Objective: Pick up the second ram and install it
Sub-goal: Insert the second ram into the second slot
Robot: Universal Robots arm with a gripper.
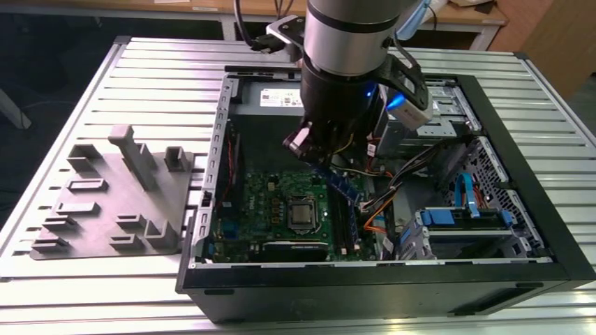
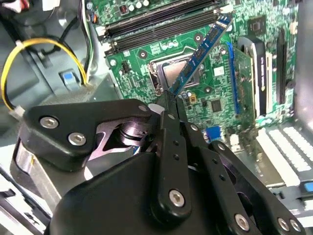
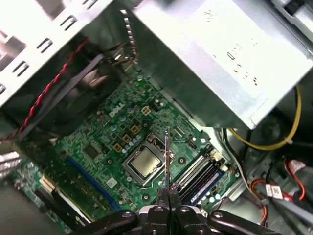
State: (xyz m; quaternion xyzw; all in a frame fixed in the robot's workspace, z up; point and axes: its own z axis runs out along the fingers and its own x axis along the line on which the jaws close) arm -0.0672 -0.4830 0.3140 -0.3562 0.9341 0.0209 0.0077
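My gripper (image 1: 313,155) hangs inside the open computer case, shut on one end of the second ram (image 1: 341,185), a narrow blue strip that slants down over the green motherboard (image 1: 276,202). In the second wrist view the fingers (image 2: 170,105) pinch the ram (image 2: 200,54), whose far end points toward the long black slots (image 2: 161,24). In the first wrist view the ram (image 3: 167,156) appears edge-on above the processor socket (image 3: 144,164), clear of the slots (image 3: 200,174) beside it. The ram is above the board, not seated.
The grey power-supply box (image 3: 210,63) sits close above the board. Yellow and orange cables (image 1: 377,209) and blue drive bays (image 1: 465,216) lie at the exterior view's right. A grey holder fixture (image 1: 121,202) rests on the slatted table outside the case wall (image 1: 216,160).
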